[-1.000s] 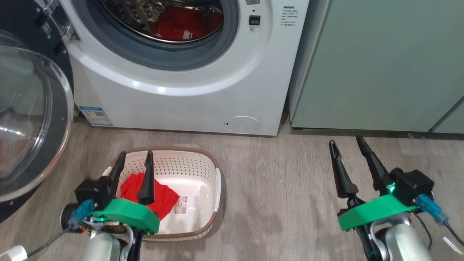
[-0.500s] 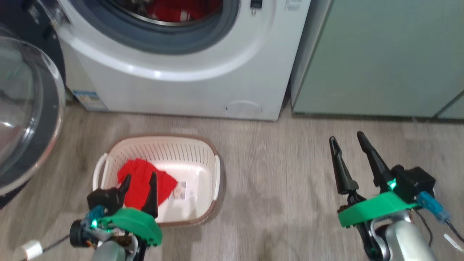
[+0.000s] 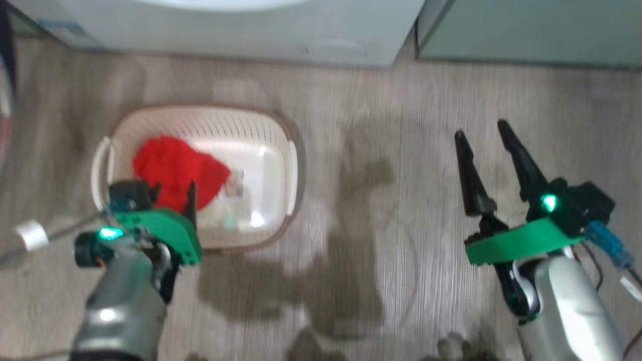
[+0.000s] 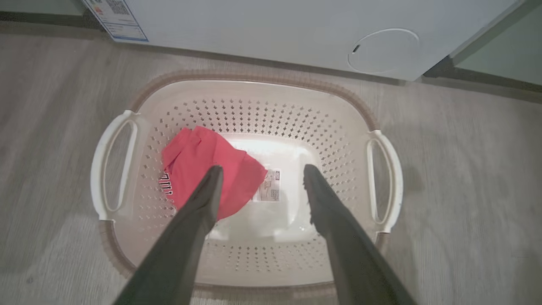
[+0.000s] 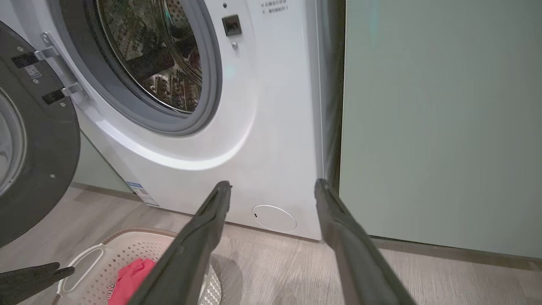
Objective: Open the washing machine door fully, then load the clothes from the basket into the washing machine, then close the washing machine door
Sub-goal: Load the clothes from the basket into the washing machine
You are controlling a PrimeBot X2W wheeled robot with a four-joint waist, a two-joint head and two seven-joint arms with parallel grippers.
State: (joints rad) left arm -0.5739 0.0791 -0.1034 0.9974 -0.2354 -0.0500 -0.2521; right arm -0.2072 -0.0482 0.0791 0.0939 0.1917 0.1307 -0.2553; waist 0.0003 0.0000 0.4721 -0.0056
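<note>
Under the left gripper [image 4: 262, 169], jaws wide and empty, the clothes [image 4: 199, 161] lie at nine o'clock in the basket [image 4: 254, 80]. Best to shift toward nine, straddle the heap's middle, then pinch deep. At three o'clock the right gripper [image 3: 481, 133] hangs open, holding nothing. Beyond, at ten, the washing machine door [image 5: 46, 169] stands swung wide.

floor [image 3: 401, 100]: grey wood-look planks, soft shadows | cabinet [image 5: 440, 127]: pale green, plain, standing on floor
</note>
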